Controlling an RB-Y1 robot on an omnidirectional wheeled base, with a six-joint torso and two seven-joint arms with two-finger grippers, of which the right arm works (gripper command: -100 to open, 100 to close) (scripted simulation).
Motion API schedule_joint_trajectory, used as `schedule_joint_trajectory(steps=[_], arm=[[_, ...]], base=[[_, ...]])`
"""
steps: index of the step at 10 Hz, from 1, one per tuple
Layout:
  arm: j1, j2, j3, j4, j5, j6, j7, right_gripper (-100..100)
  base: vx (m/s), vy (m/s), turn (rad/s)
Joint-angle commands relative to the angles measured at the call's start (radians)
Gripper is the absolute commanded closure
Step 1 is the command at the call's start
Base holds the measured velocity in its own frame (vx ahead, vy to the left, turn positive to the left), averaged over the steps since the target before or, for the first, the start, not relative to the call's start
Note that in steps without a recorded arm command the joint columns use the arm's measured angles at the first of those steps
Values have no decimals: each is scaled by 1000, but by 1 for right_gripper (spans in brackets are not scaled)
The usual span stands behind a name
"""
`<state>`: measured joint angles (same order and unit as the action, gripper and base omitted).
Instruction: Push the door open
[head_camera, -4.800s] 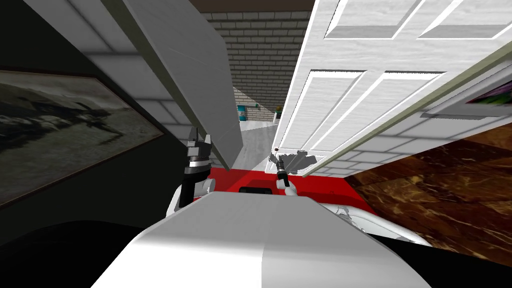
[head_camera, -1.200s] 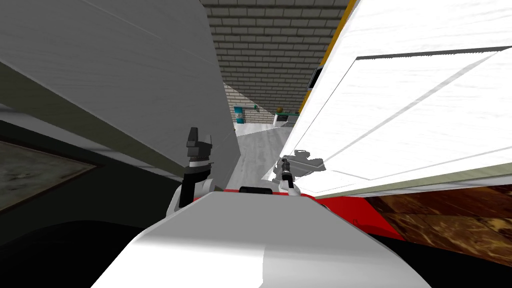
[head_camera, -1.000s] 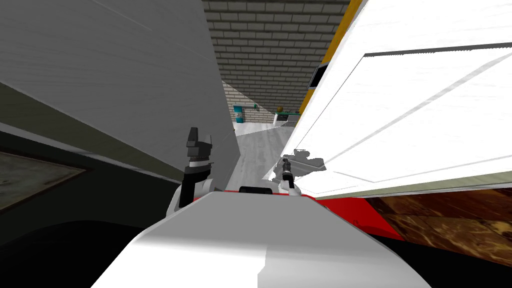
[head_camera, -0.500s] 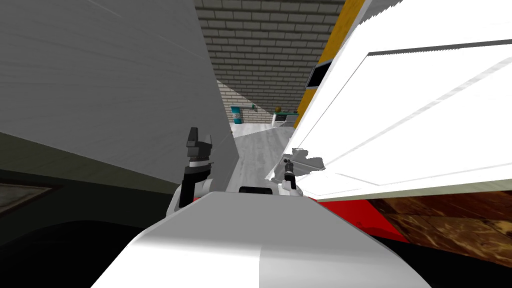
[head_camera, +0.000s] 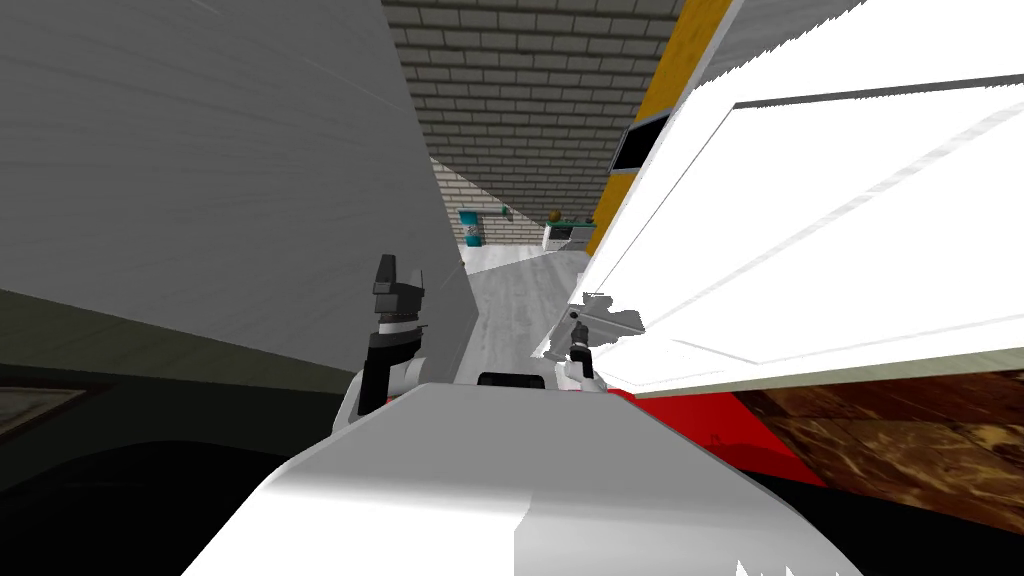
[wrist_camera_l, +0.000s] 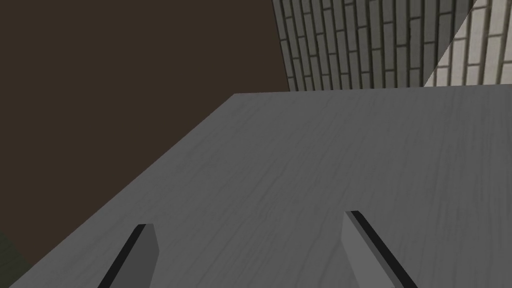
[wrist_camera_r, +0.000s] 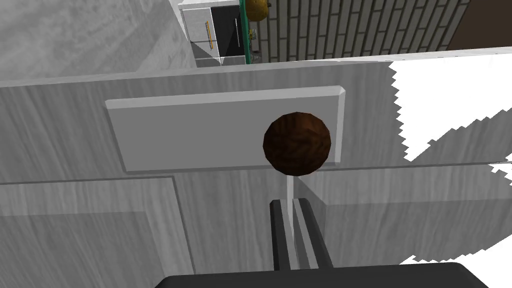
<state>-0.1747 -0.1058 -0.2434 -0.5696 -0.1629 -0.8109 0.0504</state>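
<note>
door (head_camera: 820, 230) swung wider | right end effector (wrist_camera_r: 290, 200) closed at knob (wrist_camera_r: 297, 143) | floor (head_camera: 515, 290) ahead

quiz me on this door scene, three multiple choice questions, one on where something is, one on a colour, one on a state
1. The knob sits:
A on a pale plate on the door
B on the floor
C on the brick wall

2. The knob's colour is:
A white
B brown
C green

3. The right tool is:
A wide open
B shut on the knob
C shut, holding nothing

Answers:
1 A, the right wrist view shows it mounted on the plate.
2 B, it is dark brown.
3 C, its two fingers lie together, aimed at the knob.
</note>
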Motion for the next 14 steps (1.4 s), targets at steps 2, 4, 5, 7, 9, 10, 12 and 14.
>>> schedule_joint_trajectory(steps=[2,4,5,7,9,10,12,14], arm=[[-4,5,4,3,3,-1,1,-100],[-6,10,8,-1,5,0,2,-100],[-6,12,9,-2,6,0,3,-100],[-3,10,6,-2,4,-3,3,-100],[-2,9,4,0,2,-8,3,-100],[-1,9,2,1,1,-11,4,-100],[2,9,-3,3,-1,-19,5,-100],[3,9,-6,5,-3,-24,6,-100]], base=[[-195,129,-26],[-199,80,-23],[-186,103,-22],[9,19,7],[180,-32,24],[202,-100,38],[208,-96,41],[201,-83,25]])
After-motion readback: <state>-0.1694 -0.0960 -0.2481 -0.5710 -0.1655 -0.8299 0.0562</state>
